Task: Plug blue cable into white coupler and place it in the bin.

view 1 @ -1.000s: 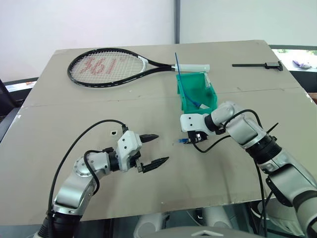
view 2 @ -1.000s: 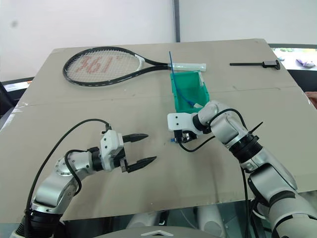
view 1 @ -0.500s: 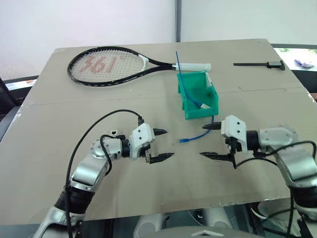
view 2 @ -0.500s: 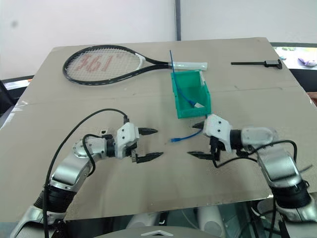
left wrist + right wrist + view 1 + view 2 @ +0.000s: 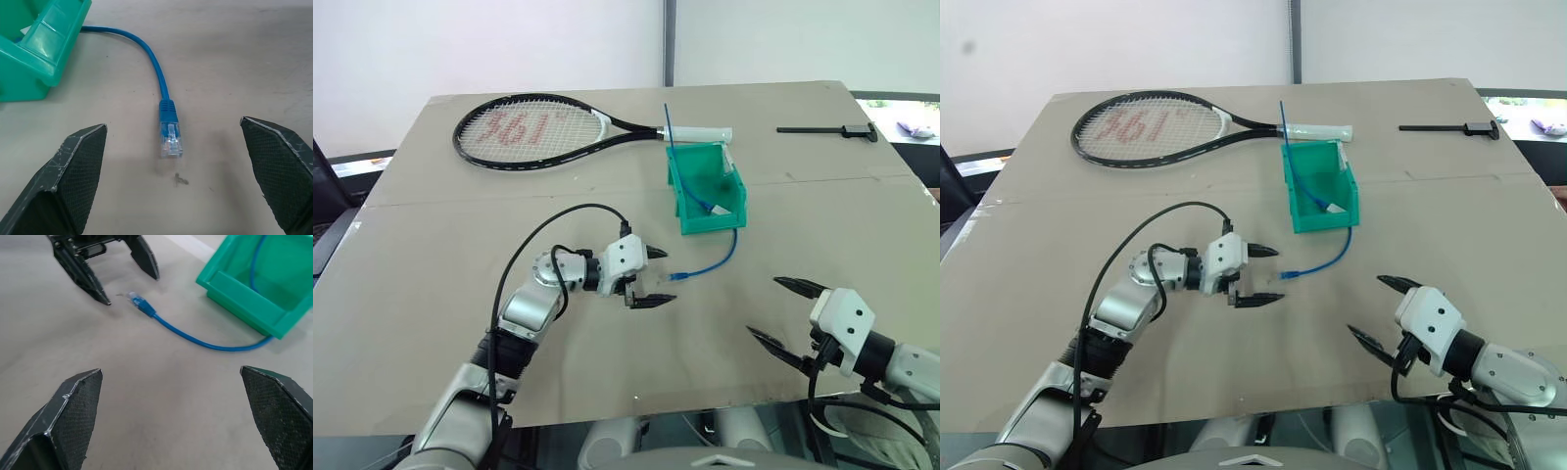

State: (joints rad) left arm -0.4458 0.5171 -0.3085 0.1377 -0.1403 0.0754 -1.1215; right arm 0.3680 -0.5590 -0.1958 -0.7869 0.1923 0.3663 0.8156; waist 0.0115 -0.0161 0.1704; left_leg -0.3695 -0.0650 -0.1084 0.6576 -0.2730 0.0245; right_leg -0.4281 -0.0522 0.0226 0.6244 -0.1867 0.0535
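Handling blue cable (image 5: 715, 259): light, limp; hold behind the clear plug (image 5: 170, 142).
Left gripper (image 5: 651, 277): spread, empty, plug at its 3 o'clock.
Right gripper (image 5: 781, 310): agape, empty.

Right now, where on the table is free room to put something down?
Free: between the racket and the left gripper; between the bin and the table's right edge. Crowded: the bin's front, where the blue cable trails toward that gripper.
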